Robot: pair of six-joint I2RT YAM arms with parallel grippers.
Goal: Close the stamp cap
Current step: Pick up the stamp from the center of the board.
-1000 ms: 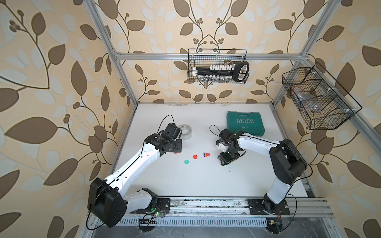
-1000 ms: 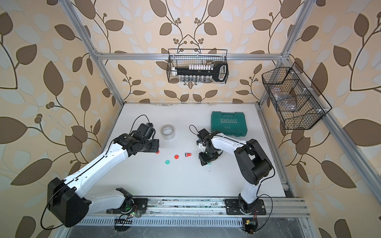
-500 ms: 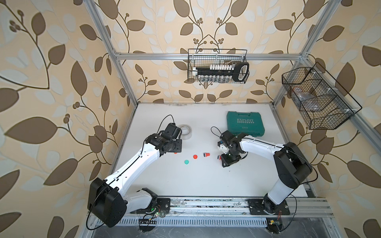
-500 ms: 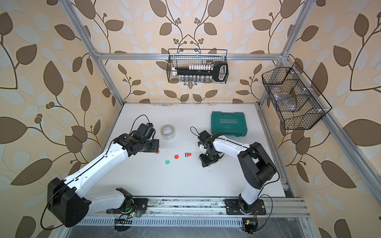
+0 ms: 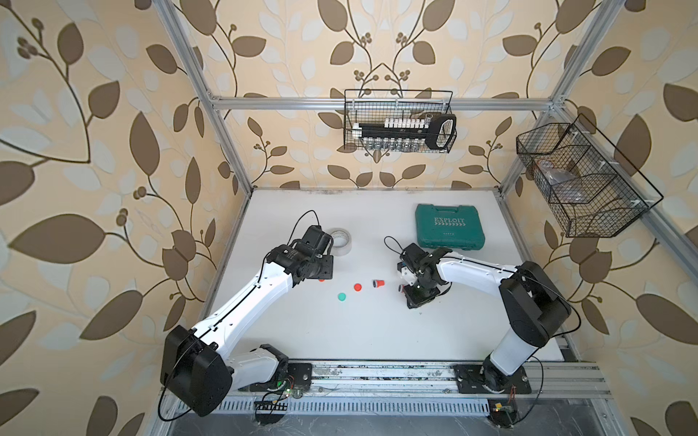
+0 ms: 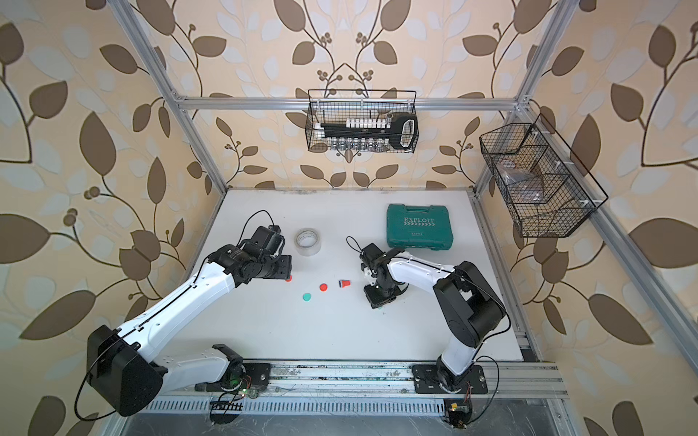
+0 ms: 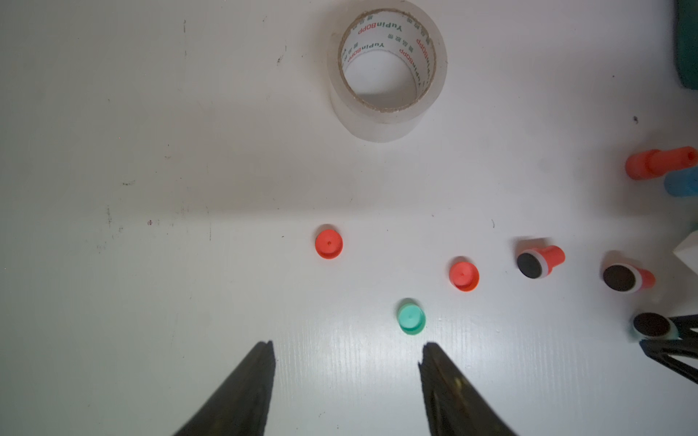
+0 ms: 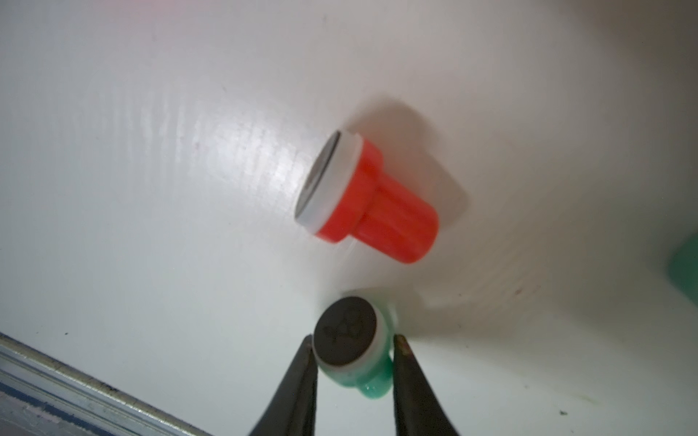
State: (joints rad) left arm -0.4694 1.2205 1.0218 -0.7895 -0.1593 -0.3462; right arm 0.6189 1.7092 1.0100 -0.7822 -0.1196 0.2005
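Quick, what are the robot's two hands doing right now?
Left gripper: open, empty.
Right gripper: closed on the green stamp.

green stamp (image 8: 353, 349) lies uncapped on its side, green cap (image 7: 411, 319) well apart.

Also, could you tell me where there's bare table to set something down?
The widest bare patch is the front of the table, between the green cap and the front rail. So is the back strip between tape roll, green case and rear wall. Crowded: the middle row from left hand to right hand on the green stamp, caps and a red stamp between.
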